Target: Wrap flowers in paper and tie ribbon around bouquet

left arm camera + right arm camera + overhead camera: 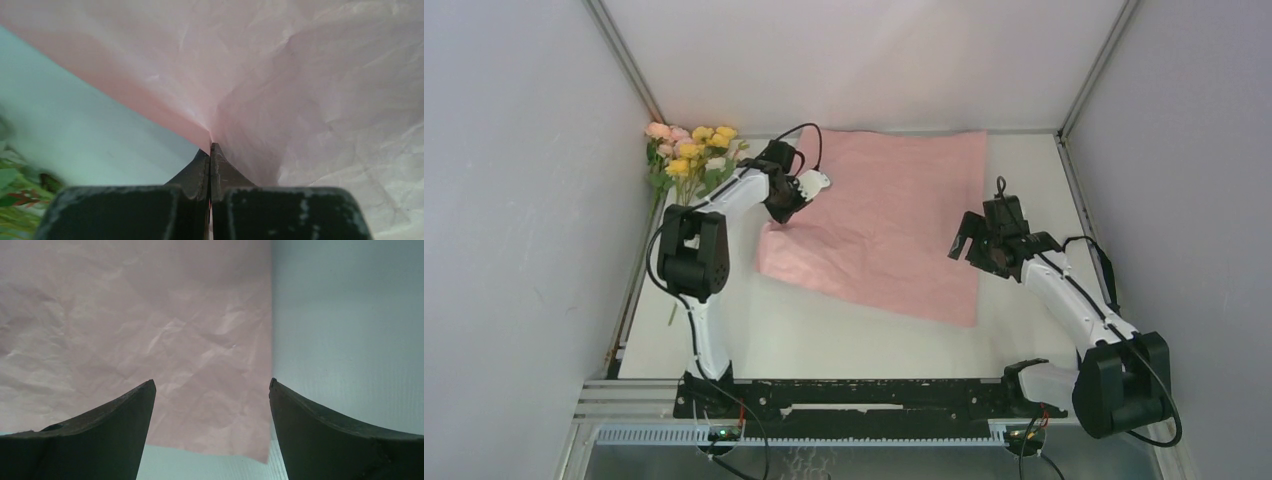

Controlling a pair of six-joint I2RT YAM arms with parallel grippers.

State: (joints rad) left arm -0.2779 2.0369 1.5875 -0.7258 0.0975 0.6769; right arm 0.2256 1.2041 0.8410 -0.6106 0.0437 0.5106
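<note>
Starting at the far-left corner, you have the flowers (686, 155) against the left wall. Their blooms point away from you and the stems trail toward the near edge, partly hidden behind the left arm (724, 195). They lie off the paper (894, 220), just beside its left edge.

Next to them, the left jaws are together, clamped on that left edge. The left wrist view shows the pink sheet pinched into a crease at the tips and lifted off the tabletop (824, 340), which the top view only hints at. That view also catches a blur of green leaves low on its left, so the bunch sits close on that side of the jaws.

The sheet spreads rightward across the middle of the tabletop, skewed. Its longer side seems to run far to near, though the raised edge makes that hard to judge.

Over at the right, the right arm (1074, 295) holds its jaws wide apart and empty above the paper's near-right corner. The right wrist view shows that corner and the straight right edge lying flat between the tips, untouched.

For getting the flowers onto the sheet, your left arm is much the nearer, but it is occupied with the paper. No view shows the ribbon.
</note>
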